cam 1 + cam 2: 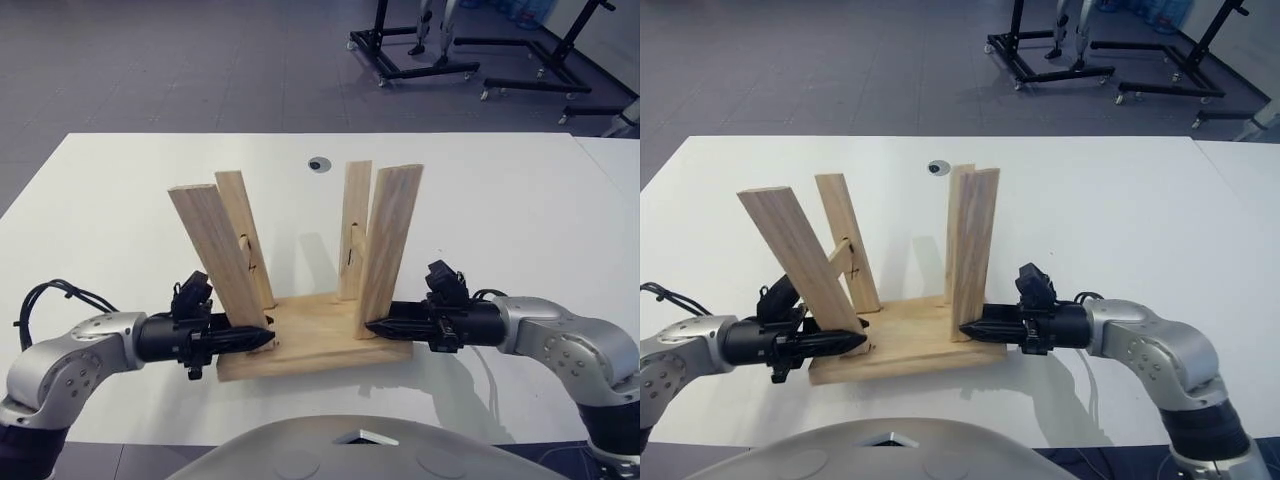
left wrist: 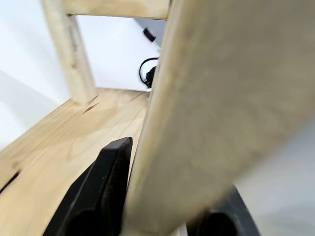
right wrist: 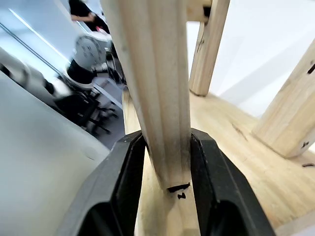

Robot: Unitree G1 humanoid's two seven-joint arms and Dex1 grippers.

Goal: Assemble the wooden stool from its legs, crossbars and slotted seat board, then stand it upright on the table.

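The wooden stool lies upside down on the white table, its seat board (image 1: 310, 345) flat and its legs pointing up. The two left legs (image 1: 215, 250) lean outward to the left and a short crossbar (image 1: 843, 252) joins them. The two right legs (image 1: 390, 240) stand nearly upright. My left gripper (image 1: 262, 338) is shut on the foot of the front left leg (image 2: 221, 98), just above the board. My right gripper (image 1: 375, 326) is shut on the base of the front right leg (image 3: 152, 73), one black finger (image 3: 123, 182) on each side of it.
A small round grommet (image 1: 319, 164) sits in the table (image 1: 520, 200) behind the stool. Black wheeled frames (image 1: 430, 50) stand on the floor beyond the far edge. Bare tabletop lies on both sides of the stool.
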